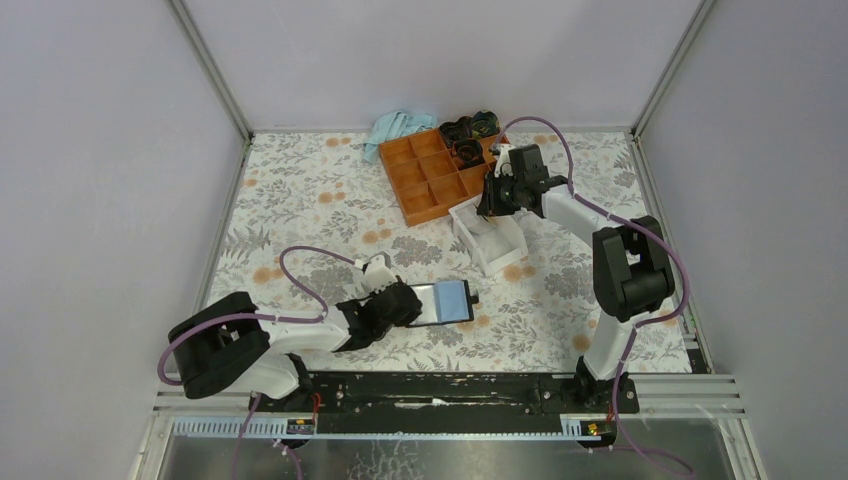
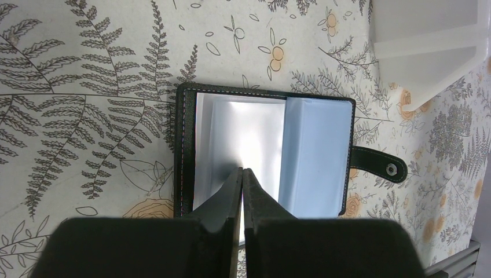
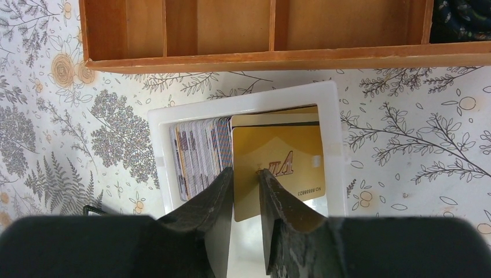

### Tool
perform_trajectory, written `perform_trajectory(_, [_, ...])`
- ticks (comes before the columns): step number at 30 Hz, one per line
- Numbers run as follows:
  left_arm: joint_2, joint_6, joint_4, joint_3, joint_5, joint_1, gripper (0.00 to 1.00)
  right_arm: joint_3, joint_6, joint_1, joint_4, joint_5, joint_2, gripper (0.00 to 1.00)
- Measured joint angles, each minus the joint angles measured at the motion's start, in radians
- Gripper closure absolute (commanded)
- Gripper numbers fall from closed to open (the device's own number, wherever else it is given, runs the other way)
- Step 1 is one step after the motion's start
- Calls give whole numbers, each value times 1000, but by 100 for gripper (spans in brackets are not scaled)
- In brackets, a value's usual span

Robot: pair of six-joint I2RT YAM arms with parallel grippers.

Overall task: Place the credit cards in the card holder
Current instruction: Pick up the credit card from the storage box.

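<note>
Right wrist is showing me nothing loaded yet: my right gripper, grasp unclear, is hanging over the credit cards in the white box while my clenched left gripper is sitting over the open card holder.

The widest free stretch of the floral-patterned table is its far-left part, bounded by the plain grey enclosure walls. Across the middle, open room runs between the open black folding wallet and the white open-topped rectangular plastic box. The orange square compartment tray stands just beyond the box's far end (only a thin strip of table shows between them), closing off that side. In the far half of the box, a row of upright cards fills one side and a gold plastic card slants across the rest, but the near half is empty. A crumpled light-blue cloth and black round things crowd the far edge by the tray.
</note>
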Motion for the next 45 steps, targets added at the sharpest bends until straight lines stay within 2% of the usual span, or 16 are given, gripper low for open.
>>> perform_trajectory(45, [0, 1, 2, 0, 1, 0, 95, 16, 7, 2, -26, -18, -12, 73])
